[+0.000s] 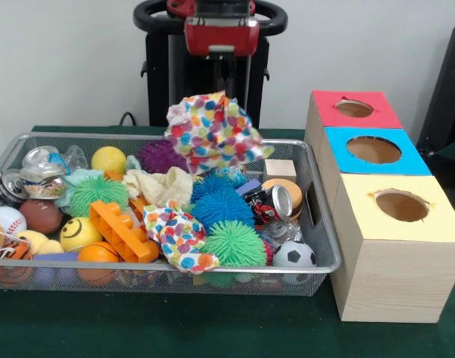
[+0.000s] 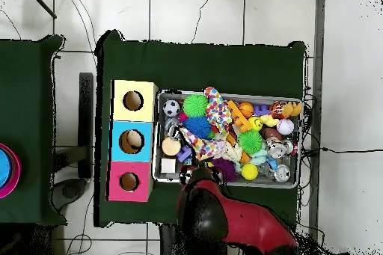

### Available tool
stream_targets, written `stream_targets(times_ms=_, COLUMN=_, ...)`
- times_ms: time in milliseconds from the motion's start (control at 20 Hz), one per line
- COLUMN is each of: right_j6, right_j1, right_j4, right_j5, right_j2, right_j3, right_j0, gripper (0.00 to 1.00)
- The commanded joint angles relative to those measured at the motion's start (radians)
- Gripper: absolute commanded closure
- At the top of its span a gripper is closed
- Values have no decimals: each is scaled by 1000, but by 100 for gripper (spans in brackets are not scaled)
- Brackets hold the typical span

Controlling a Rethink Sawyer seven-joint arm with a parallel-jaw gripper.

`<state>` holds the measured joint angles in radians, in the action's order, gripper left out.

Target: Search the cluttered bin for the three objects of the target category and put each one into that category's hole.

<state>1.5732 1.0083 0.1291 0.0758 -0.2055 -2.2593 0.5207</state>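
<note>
The wire-mesh bin point(image 1: 323, 224) sits on the green table, full of toys; it also shows in the overhead view point(image 2: 158, 136). My gripper point(image 1: 226, 83) hangs over the bin's far side, shut on a spotted cloth point(image 1: 212, 133) that it holds bunched above the clutter; its fingertips are buried in the cloth. That cloth shows in the overhead view point(image 2: 202, 145) beside the arm point(image 2: 206, 207). A second spotted cloth point(image 1: 179, 237) lies in the bin's front middle, and in the overhead view point(image 2: 217, 108). A third is hidden. The yellow-surrounded hole point(image 1: 401, 205) tops the nearest box point(image 2: 133, 101).
The blue-surrounded hole point(image 1: 373, 149) and red-surrounded hole point(image 1: 353, 108) lie behind the yellow one. The bin holds a cream cloth point(image 1: 162, 185), an orange brick point(image 1: 121, 230), blue point(image 1: 221, 205) and green point(image 1: 235, 242) spiky balls, a soccer ball point(image 1: 293, 255) and a wooden block point(image 1: 280, 170).
</note>
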Motion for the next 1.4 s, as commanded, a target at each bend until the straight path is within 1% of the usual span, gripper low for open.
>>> stream_targets(times_ms=50, right_j6=173, right_j1=101, right_j4=-115, right_j5=165, right_j2=-144, right_j3=38, right_j0=-34, gripper=100)
stream_targets(times_ms=300, right_j6=220, right_j1=59, right_j4=-178, right_j5=128, right_j2=-119, right_j3=72, right_j0=-114, gripper=100)
stream_targets(times_ms=450, right_j6=252, right_j1=32, right_j4=-227, right_j5=115, right_j2=-67, right_j3=111, right_j0=-205, gripper=100)
stream_targets(times_ms=700, right_j6=289, right_j1=-10, right_j4=-314, right_j5=84, right_j2=-2, right_j3=159, right_j0=-328, gripper=100)
stream_targets(times_ms=850, right_j6=303, right_j1=-54, right_j4=-369, right_j5=64, right_j2=51, right_j3=206, right_j0=-413, gripper=100)
stream_targets(times_ms=1050, right_j6=305, right_j1=-113, right_j4=-432, right_j5=40, right_j2=114, right_j3=264, right_j0=-506, gripper=100)
stream_targets(times_ms=1150, right_j6=304, right_j1=-127, right_j4=-457, right_j5=24, right_j2=123, right_j3=274, right_j0=-522, gripper=100)
stream_targets(times_ms=1200, right_j6=299, right_j1=-127, right_j4=-462, right_j5=23, right_j2=116, right_j3=273, right_j0=-514, gripper=100)
stream_targets(times_ms=1300, right_j6=289, right_j1=-151, right_j4=-478, right_j5=-1, right_j2=118, right_j3=289, right_j0=-521, gripper=100)
stream_targets(times_ms=1400, right_j6=280, right_j1=-190, right_j4=-483, right_j5=-52, right_j2=109, right_j3=303, right_j0=-519, gripper=100)
